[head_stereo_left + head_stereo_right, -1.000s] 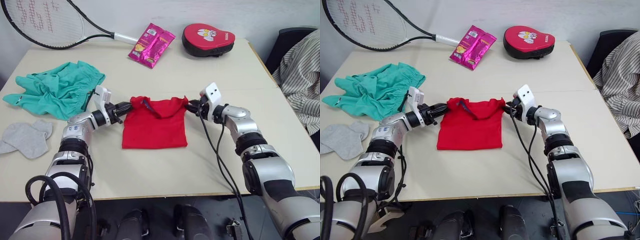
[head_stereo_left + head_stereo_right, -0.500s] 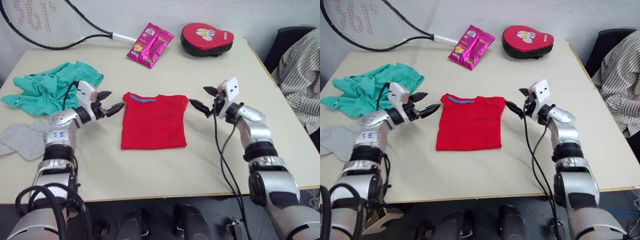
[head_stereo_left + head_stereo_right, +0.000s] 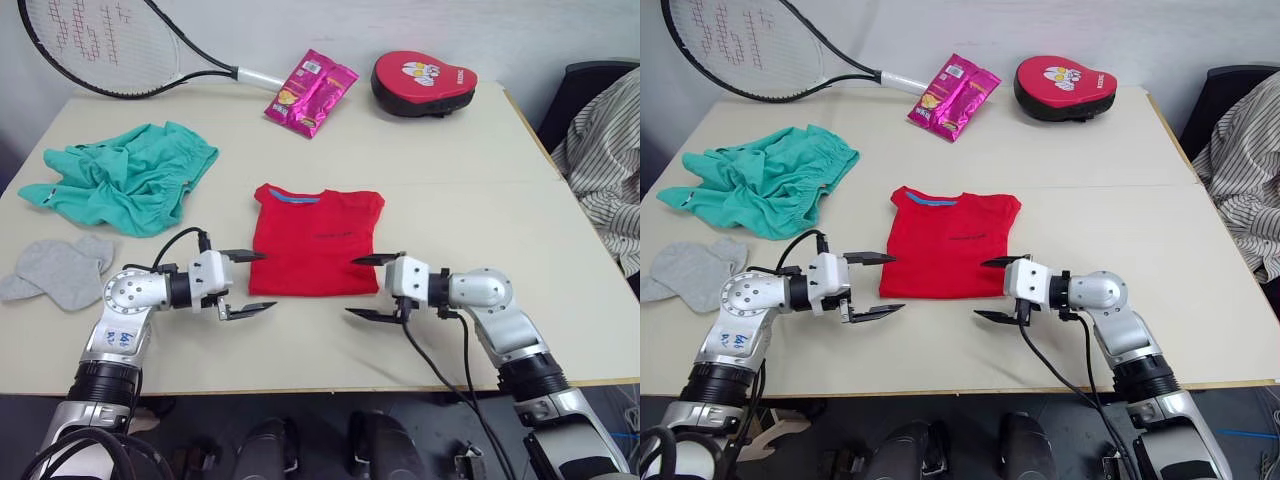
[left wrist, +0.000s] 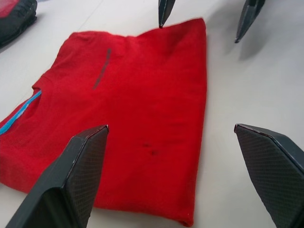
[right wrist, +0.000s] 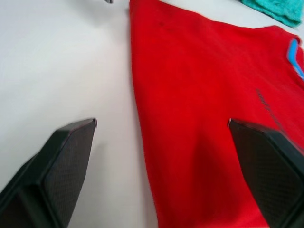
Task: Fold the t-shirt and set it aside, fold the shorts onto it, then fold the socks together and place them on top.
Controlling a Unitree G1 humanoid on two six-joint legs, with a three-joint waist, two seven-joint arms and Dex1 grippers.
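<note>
One garment is partly folded: your t-shirt lies flat mid-desk with sleeves tucked in, both grippers, left and right, spread wide at its near corners, while shorts and socks wait untouched.

Bench: smooth, matt, pale laminate look. T-shirt: red cloth, fine matt knit, lying flat. Shorts: thin teal cloth, crumpled, matt. Socks: soft grey knit. Left pincer fingers: black, textured with a fine grid pattern, matt. Right pincer: same black finish. Snack packet: glossy pink foil. Red pad: shiny top.
</note>
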